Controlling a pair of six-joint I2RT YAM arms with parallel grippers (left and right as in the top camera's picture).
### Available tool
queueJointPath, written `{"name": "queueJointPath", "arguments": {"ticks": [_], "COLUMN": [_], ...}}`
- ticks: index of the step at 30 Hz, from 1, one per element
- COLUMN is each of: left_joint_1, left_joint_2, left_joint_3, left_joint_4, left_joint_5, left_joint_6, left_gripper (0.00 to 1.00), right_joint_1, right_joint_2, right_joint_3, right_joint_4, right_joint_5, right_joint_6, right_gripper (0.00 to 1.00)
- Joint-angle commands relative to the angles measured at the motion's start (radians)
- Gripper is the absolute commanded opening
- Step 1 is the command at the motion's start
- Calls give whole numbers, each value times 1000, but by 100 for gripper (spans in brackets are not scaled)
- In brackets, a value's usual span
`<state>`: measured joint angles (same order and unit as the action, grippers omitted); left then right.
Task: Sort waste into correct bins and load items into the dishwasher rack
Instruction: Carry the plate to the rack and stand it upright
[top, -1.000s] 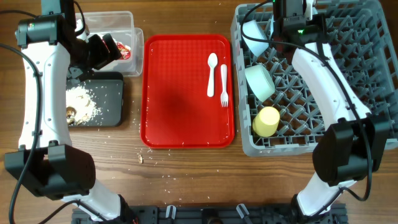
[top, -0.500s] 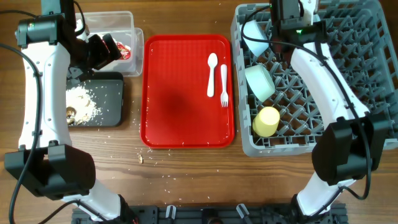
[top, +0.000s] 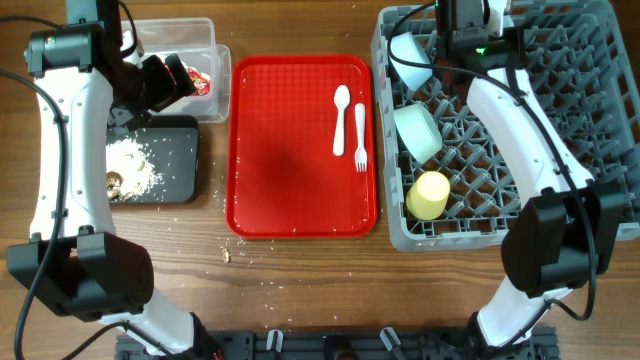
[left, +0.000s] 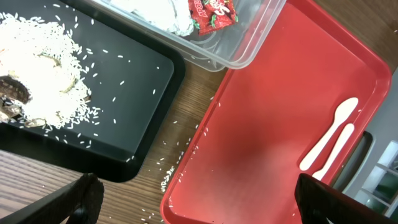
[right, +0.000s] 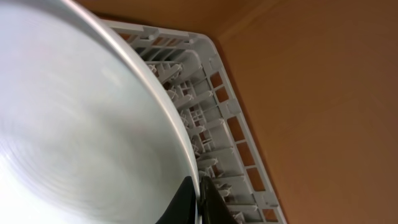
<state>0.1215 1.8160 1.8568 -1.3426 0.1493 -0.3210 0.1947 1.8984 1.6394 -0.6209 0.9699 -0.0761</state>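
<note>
My right gripper (right: 200, 198) is shut on the rim of the pale blue plate (right: 74, 124), held on edge over the far part of the dishwasher rack (top: 570, 90); overhead, the arm hides the plate. In the rack lie the blue bowl (top: 408, 58), the green bowl (top: 418, 131) and the yellow cup (top: 428, 195). The white spoon (top: 341, 115) and fork (top: 360, 140) lie on the red tray (top: 290, 150). My left gripper (left: 205, 208) is open and empty, above the clear tub (top: 205, 35) holding the wrapper (left: 211, 11). Scraps (left: 37, 93) lie in the black tray (top: 182, 150).
Rice grains and crumbs are scattered on the wooden table (top: 260, 270) in front of the red tray and between it and the black tray. The rack's pegs (right: 211, 124) stand close beside the plate. The rack's near right corner sits by the right arm's base.
</note>
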Motion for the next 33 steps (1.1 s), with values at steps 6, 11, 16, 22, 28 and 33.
{"name": "queueJointPath", "arguments": {"ticks": [6, 11, 16, 22, 28, 33], "left_joint_1": [-1, -1, -1, -1, -1, -1], "left_joint_2": [2, 2, 2, 2, 2, 2], "left_joint_3": [4, 4, 4, 4, 4, 4], "left_joint_4": [2, 2, 2, 2, 2, 2], "left_joint_5": [-9, -9, -9, -9, -9, -9], "left_joint_6": [2, 2, 2, 2, 2, 2], "left_gripper": [100, 100, 100, 100, 100, 100], "right_joint_1": [9, 65, 98, 94, 83, 83], "right_joint_2": [-25, -24, -23, -23, -47, -179], "right_joint_3": [12, 12, 3, 3, 36, 115], "right_joint_4": [42, 16, -53, -64, -93, -149], "right_joint_5": [25, 25, -8, -120, -189, -898], "right_joint_6": [-93, -100, -37, -11, 4, -52], "right_gripper": [4, 4, 5, 42, 76, 100]}}
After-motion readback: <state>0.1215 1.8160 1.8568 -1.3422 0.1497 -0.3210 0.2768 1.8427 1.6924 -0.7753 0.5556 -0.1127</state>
